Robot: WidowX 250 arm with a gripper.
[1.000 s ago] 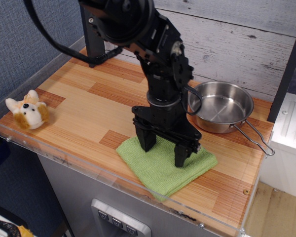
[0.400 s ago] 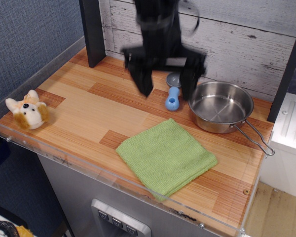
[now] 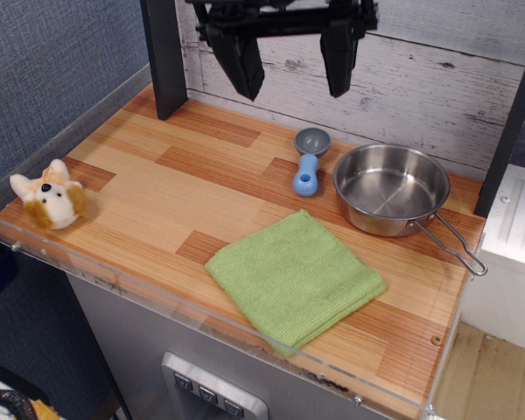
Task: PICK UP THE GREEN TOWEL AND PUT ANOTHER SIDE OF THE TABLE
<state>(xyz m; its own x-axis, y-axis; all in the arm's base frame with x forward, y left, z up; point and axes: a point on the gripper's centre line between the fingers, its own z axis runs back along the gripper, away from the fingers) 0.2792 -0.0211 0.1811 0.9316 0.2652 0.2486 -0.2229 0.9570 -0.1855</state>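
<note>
The green towel lies flat and folded on the striped wood table, near the front edge, right of centre. My gripper hangs high above the back of the table, well clear of the towel. Its two black fingers stand wide apart and hold nothing.
A steel pan with a wire handle sits at the back right, just behind the towel. A blue and grey scoop lies left of the pan. A plush toy fox rests at the front left corner. A black post stands at the back left.
My gripper stood down on the towel a second ago. It has risen straight up, open and empty, uncovering the blue scoop. The towel has stayed where it was.
</note>
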